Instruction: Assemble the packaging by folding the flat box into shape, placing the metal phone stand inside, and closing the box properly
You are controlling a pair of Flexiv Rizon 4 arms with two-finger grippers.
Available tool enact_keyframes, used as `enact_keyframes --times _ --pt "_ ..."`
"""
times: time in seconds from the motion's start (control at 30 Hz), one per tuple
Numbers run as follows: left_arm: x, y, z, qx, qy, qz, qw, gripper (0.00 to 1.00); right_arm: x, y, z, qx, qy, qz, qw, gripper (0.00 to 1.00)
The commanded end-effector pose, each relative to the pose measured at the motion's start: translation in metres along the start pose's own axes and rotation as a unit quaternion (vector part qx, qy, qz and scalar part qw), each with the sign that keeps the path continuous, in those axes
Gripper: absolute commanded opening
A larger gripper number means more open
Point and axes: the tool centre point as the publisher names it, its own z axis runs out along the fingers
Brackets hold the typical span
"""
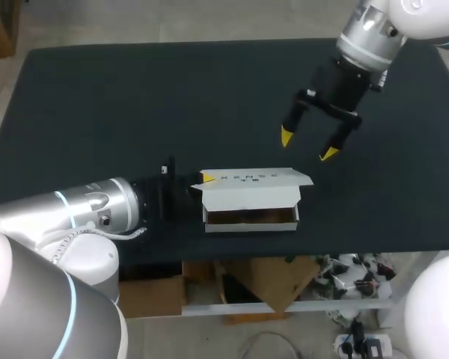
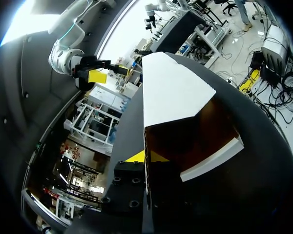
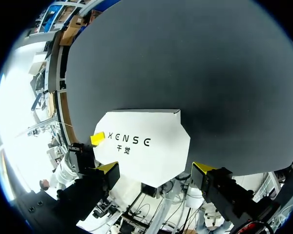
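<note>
White cardboard forms the box [image 1: 248,197], which sits on the black worktop [image 1: 97,97] near its front edge, its long side running across. The front face is open onto a brown inside, with a narrow white strip along the lower edge of the opening. The lid flap [image 1: 254,177], printed in dark letters, lies folded back behind the opening.

The left arm [image 1: 75,209] comes in low over the worktop, and the left jaws sit at the box's left end. In the head view only 1 yellow fingertip [image 1: 208,177] shows, at the top corner of that end. In the left wrist view the lid flap's thin edge runs between the fingers with yellow on both sides, so the left jaws appear to pinch that flap, though the contact is dark and hard to read.

The right arm [image 1: 367,37] reaches in from the far right corner. The right jaws are spread wide, their 2 yellow fingertips [image 1: 286,135] well apart, above the worktop behind the box's right half and touching nothing. In the right wrist view the lid flap [image 3: 141,146] lies ahead of them.
</note>
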Motion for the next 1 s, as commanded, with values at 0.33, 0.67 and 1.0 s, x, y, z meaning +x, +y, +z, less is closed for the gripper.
enact_keyframes --times 0.33,0.67,1.0 --pt "0.006 0.000 0.003 -0.009 -0.010 0.007 1.000 0.00 -0.003 -0.011 0.013 0.007 -0.005 -0.002 1.000 0.40" --pt "0.006 -0.002 0.003 -0.008 -0.011 0.011 1.000 0.00 -0.012 -0.018 0.028 0.024 0.007 -0.006 1.000 0.37" --pt "0.006 -0.002 0.002 -0.008 -0.011 0.011 1.000 0.00 -0.010 -0.019 0.044 0.040 0.004 -0.019 0.999 0.35"
